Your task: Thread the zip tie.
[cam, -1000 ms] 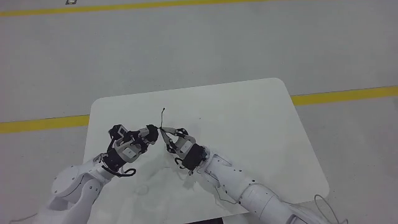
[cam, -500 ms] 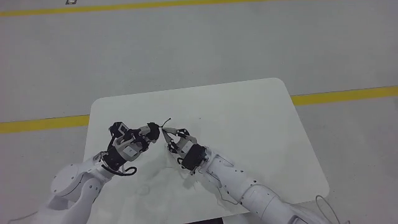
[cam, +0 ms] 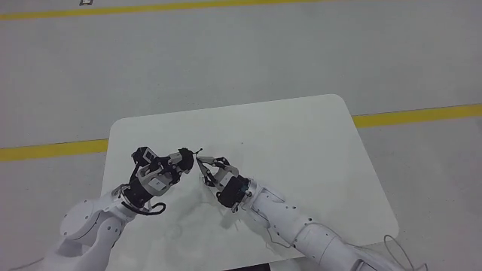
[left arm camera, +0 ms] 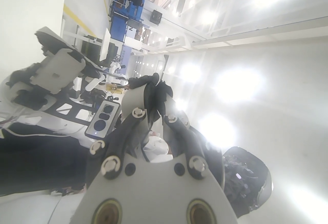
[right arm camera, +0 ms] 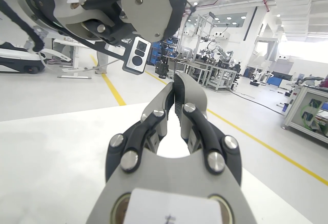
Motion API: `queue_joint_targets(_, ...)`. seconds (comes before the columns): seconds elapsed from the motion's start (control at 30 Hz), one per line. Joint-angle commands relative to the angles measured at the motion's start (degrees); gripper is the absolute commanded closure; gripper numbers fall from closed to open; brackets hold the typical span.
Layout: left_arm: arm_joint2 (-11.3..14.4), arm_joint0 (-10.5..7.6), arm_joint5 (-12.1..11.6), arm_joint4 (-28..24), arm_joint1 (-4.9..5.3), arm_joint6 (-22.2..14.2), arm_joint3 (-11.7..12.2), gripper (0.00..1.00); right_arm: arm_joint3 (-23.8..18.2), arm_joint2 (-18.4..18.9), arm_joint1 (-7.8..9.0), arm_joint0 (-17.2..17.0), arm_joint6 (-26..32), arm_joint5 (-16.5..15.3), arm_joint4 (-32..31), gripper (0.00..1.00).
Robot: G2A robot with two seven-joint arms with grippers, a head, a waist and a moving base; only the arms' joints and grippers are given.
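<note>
White table (cam: 301,135); over its ten o'clock part hangs the zip tie (cam: 197,152), light, springy, probably slippery, best pinched near the tip. Left gripper (cam: 186,159) clamps it at eight o'clock; right gripper (cam: 202,167), pinched closed, at five

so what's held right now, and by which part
The zip tie, near one end, in the shut left pincer; a short tip pokes out. The right pincer is shut too, whether on it is unclear.
</note>
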Motion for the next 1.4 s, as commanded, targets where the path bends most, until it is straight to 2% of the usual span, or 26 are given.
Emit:
queue_joint_targets(0.0,0.0,0.06,-0.2,0.0,-0.01,0.0,-0.1,1.00,-0.1,-0.2,0.18,0.0,0.2,0.2,0.0,1.00)
queue_joint_targets(0.6,-0.2,0.22,-1.0,0.1,-0.04,0.2,-0.7,1.00,-1.0,-0.3,0.88,-0.5,0.6,0.8,0.1,1.00)
queue_joint_targets(0.63,-0.3,0.23,-1.1,0.4,-0.03,0.3,-0.5,1.00,-1.3,-0.2,0.86,-0.6,0.2,0.6,0.0,0.53)
queue_joint_targets(0.67,-0.3,0.24,-1.4,1.2,-0.02,0.8,-0.3,1.00,-1.5,-0.3,0.90,-0.6,-0.1,0.6,0.0,0.00)
queue_joint_targets(0.87,-0.2,0.44,-2.7,2.1,-0.09,1.8,0.1,1.00,-2.6,1.5,1.19,-1.9,-0.8,-1.2,2.2,0.00)
queue_joint_targets(1.17,-1.1,0.74,-3.4,2.8,-0.09,3.1,0.6,1.00,-2.5,7.7,2.62,-4.3,-4.6,-10.7,9.9,0.00)
queue_joint_targets(1.37,-1.1,0.82,-3.4,3.0,-0.09,3.4,0.6,1.00,-2.5,7.7,2.62,-4.3,-4.6,-10.7,9.9,0.00)
